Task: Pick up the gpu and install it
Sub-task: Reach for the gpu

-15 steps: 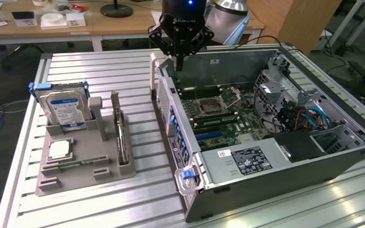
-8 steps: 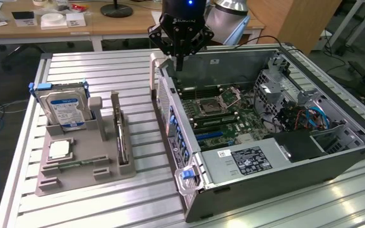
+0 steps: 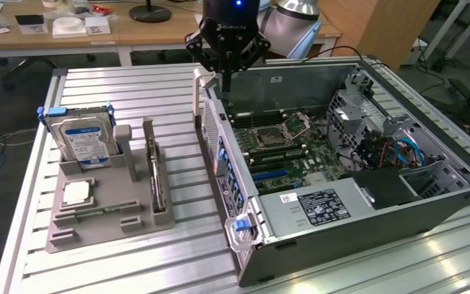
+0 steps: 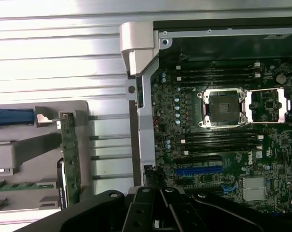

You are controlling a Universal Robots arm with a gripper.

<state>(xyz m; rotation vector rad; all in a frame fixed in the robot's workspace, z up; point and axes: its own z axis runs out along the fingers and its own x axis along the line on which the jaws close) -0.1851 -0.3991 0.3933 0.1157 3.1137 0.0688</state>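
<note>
The gpu (image 3: 155, 177) stands on edge in a slot of the grey holder (image 3: 129, 226), its pale bracket end uppermost; in the wrist view the gpu (image 4: 68, 159) shows as a thin green edge. My black gripper (image 3: 225, 84) hangs over the rear wall of the open computer case (image 3: 366, 61), well apart from the gpu. Its fingers point down and are shut with nothing between them; in the wrist view the gripper (image 4: 159, 193) sits over the motherboard's edge. The motherboard (image 4: 218, 145) lies exposed, with a blue card slot (image 4: 199, 170) and an open CPU socket (image 4: 223, 107).
A silver hard drive (image 3: 84, 141) with a blue-white label stands in the holder, a CPU chip (image 3: 76, 193) and a slim memory stick (image 3: 96, 212) lie beside it. A pale latch (image 3: 205, 79) rises at the case's rear wall. The ribbed metal table (image 3: 137, 86) carries everything.
</note>
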